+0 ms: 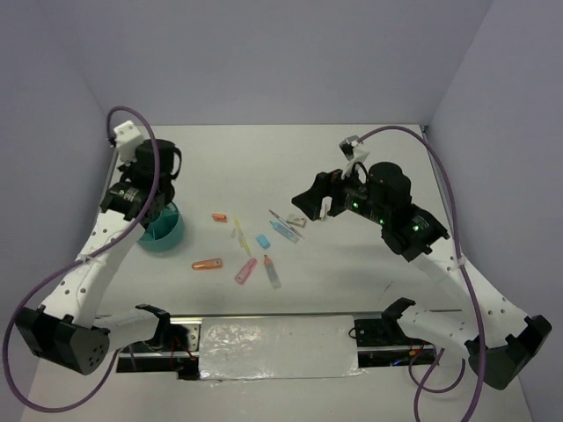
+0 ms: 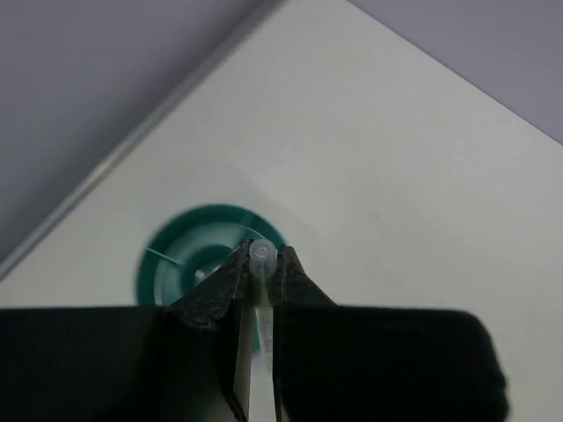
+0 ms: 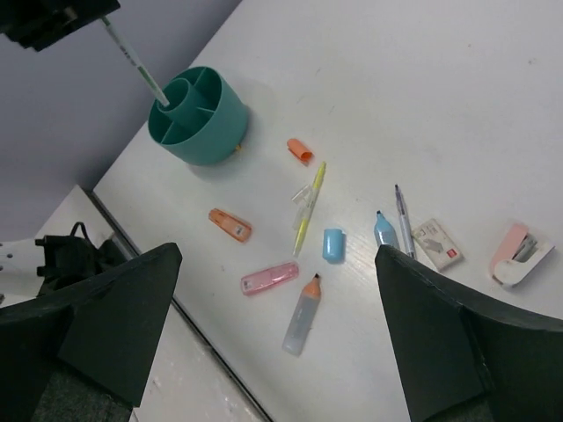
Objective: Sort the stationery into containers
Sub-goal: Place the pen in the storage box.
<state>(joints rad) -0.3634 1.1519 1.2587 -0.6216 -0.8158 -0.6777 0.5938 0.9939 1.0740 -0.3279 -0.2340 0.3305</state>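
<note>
The teal bowl point(image 1: 165, 232) with inner dividers stands at the left. My left gripper point(image 2: 261, 260) hangs right above it, shut on a thin pen point(image 3: 132, 58) whose tip reaches down into the bowl point(image 3: 201, 130). The rest of the stationery lies mid-table: an orange marker point(image 3: 230, 224), a pink marker point(image 3: 269, 278), a grey marker with an orange tip point(image 3: 302, 316), a yellow pen point(image 3: 308, 207), a blue marker point(image 3: 385, 230), a grey pen point(image 3: 403, 220) and a pale eraser block point(image 3: 436, 243). My right gripper point(image 1: 312, 204) hovers above their right end, open and empty.
A loose orange cap point(image 3: 300, 150) and a blue cap point(image 3: 332, 244) lie among the items. A pink and white piece point(image 3: 521, 253) sits to the far right. A metal rail and foil strip point(image 1: 273, 343) run along the near table edge.
</note>
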